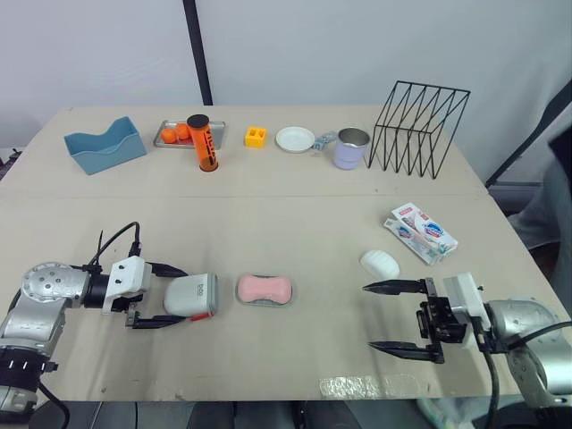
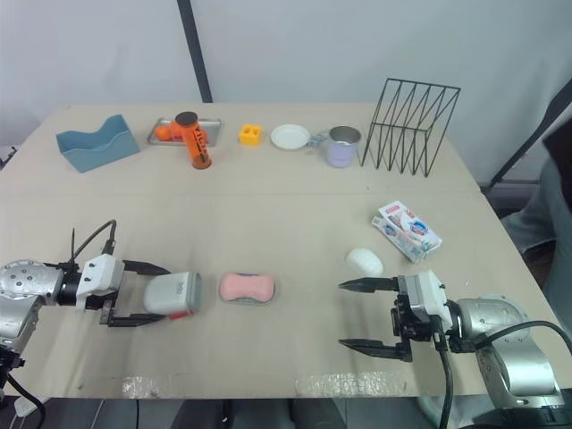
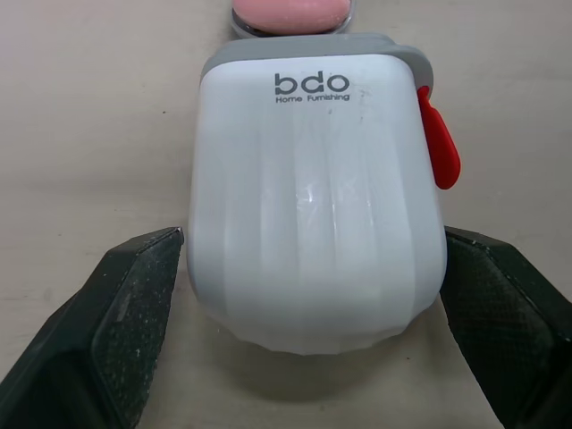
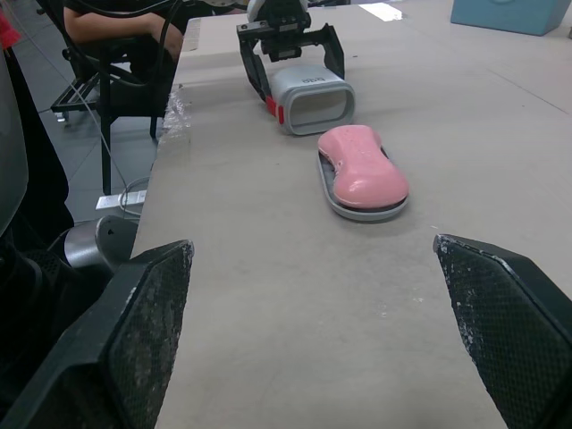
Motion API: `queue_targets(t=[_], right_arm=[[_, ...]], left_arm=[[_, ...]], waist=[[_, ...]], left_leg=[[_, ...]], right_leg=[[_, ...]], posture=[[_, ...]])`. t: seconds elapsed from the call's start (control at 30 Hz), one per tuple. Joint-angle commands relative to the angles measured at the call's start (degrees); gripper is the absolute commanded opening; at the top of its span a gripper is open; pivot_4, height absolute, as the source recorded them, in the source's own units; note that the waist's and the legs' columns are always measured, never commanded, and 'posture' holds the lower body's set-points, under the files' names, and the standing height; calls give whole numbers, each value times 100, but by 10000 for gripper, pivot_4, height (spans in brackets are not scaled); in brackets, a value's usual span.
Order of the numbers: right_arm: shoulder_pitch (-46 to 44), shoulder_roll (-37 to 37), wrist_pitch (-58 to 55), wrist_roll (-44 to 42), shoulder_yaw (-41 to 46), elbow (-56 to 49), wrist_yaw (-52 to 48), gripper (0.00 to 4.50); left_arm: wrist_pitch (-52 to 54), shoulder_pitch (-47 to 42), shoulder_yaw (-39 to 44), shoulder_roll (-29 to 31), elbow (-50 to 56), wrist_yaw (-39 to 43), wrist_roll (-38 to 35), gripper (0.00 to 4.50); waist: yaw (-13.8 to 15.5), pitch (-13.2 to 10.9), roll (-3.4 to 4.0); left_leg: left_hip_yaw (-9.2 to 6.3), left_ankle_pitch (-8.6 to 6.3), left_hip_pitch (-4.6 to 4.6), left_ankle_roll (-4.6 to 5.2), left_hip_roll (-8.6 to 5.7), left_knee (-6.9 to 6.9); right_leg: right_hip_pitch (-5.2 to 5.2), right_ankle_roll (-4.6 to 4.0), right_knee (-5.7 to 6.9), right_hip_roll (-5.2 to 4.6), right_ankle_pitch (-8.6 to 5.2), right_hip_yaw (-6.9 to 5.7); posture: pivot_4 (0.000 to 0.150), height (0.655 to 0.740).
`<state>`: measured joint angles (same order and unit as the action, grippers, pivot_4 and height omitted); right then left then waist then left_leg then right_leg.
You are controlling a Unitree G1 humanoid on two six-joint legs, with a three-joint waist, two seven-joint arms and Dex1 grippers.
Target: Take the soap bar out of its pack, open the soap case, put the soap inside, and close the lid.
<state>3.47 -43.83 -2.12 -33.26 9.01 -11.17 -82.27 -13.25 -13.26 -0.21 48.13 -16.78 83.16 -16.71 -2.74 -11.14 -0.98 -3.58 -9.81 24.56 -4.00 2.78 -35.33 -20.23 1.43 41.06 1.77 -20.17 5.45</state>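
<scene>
A pink soap bar (image 1: 264,288) lies in the grey tray of the soap case (image 4: 332,186) near the table's front middle. Just left of it the white case lid (image 1: 191,296), with a red tab (image 3: 439,145), lies on its side. My left gripper (image 1: 183,295) is open with a finger (image 3: 134,304) close on each side of the lid, and a thin gap shows at one finger. My right gripper (image 1: 386,317) stands open and holds nothing at the front right. A white lump (image 1: 380,263) and the soap pack (image 1: 422,231) lie beyond it.
Along the back stand a blue holder (image 1: 105,145), a metal tray with oranges (image 1: 170,135), an orange bottle (image 1: 204,143), a yellow block (image 1: 256,136), a white plate (image 1: 295,138), a mug (image 1: 352,148) and a black wire rack (image 1: 418,128). A person (image 1: 550,197) is at the right edge.
</scene>
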Motion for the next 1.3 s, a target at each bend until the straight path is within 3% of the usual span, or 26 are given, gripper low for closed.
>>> queue_targets(t=[0.03, 0.37, 0.5, 0.87, 1.17, 1.3], right_arm=[[-70, -60, 41, -21, 21, -127, -6, 44462], [-88, -72, 41, -4, 11, -100, -40, 44462], [-72, -74, 37, 4, 17, -107, -41, 45000], [-250, -215, -235, 81, -131, -290, 58, 45000], [-1307, -435, -1491, 396, -1035, -962, 757, 45000], [-2097, -105, -2081, 869, -1797, -1034, 1295, 45000]], left_arm=[[38, 43, 68, 25, 172, -47, -43, 45000], [65, 42, 70, 14, 193, -62, -62, 45000], [38, 26, 59, -2, 152, -58, -47, 34944], [-37, 21, 67, -5, 167, -1, -65, 34840], [48, 19, 76, 173, 462, 353, -182, 34840], [55, 0, 65, 155, 507, 332, -158, 34840]], waist=[[0, 0, 0], [0, 0, 0], [0, 0, 0], [-4, 0, 0], [-1, 0, 0], [-10, 0, 0]], left_leg=[[0, 0, 0, 0, 0, 0], [0, 0, 0, 0, 0, 0], [0, 0, 0, 0, 0, 0], [0, 0, 0, 0, 0, 0], [0, 0, 0, 0, 0, -1], [-1, 0, -1, 0, 1, -1]], right_leg=[[0, 0, 0, 0, 0, 0], [0, -1, 0, 0, 1, 0], [1, -3, 0, 0, 1, 0], [1, -4, 0, 0, 2, 0], [0, -4, 1, -1, 2, 0], [-1, -2, 2, 1, 1, 0]], posture=[[1500, 7400], [1500, 7400], [1500, 7400], [1500, 7400], [1500, 7400], [1500, 7400]])
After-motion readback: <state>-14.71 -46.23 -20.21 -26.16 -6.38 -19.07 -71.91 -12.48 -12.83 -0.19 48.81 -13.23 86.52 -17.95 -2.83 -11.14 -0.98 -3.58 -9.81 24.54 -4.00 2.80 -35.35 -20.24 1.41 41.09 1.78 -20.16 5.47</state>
